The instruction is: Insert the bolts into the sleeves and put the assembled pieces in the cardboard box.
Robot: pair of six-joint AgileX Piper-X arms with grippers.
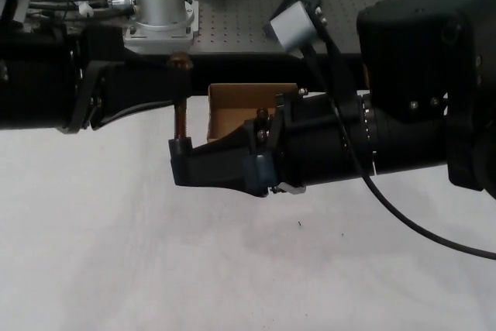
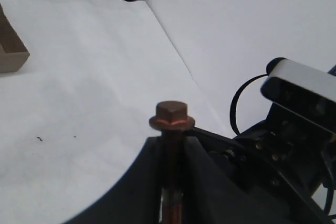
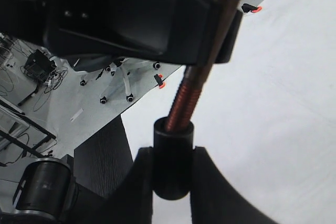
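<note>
The left fingers [image 2: 139, 182] clamp the bolt [image 2: 171, 119] above the bench [image 1: 116, 253], its threaded tip inside the sleeve [image 3: 173, 156] gripped by the right fingers [image 3: 137, 182], aligned for insertion; the box [image 1: 232, 98] sits beyond.

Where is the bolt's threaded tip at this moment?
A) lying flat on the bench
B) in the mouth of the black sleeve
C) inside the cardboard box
B: the bolt, gripped by the left gripper, runs down into the sleeve, which the right gripper holds.
</note>
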